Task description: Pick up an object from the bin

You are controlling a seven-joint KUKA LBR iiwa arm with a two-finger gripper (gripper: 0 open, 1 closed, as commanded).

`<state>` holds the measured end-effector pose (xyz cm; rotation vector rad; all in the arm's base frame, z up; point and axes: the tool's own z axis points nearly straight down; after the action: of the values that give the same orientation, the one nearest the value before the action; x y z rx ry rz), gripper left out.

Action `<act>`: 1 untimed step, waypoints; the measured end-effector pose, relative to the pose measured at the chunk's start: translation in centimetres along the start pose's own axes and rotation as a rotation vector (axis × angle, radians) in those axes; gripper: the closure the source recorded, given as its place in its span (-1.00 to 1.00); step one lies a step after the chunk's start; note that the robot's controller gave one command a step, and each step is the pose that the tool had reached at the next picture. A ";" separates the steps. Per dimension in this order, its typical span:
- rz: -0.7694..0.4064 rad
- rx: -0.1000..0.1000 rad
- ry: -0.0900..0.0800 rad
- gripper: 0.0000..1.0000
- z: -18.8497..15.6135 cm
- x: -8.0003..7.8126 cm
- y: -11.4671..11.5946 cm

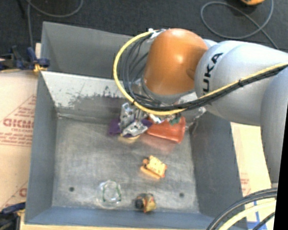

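My gripper (131,125) hangs low at the back of the bin, its metal fingers down among the things there. A small purple thing (114,128) lies right against the fingers on their left, with a tan piece under them. Just to the right sits an orange-red block (167,131), touching or very near the gripper. Whether anything is between the fingers is hidden by the orange cover and the cables above.
A yellow and orange toy piece (153,167) lies mid-bin in front of the gripper. Near the front wall rest a clear plastic ring-like thing (110,192) and a small dark round thing with yellow (145,203). The arm spans the bin's back right.
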<state>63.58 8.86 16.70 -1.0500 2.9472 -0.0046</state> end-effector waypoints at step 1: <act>-0.085 -0.012 0.017 1.00 -2.6 1.8 0.0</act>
<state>62.19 7.73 19.28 -1.1824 2.9184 0.0026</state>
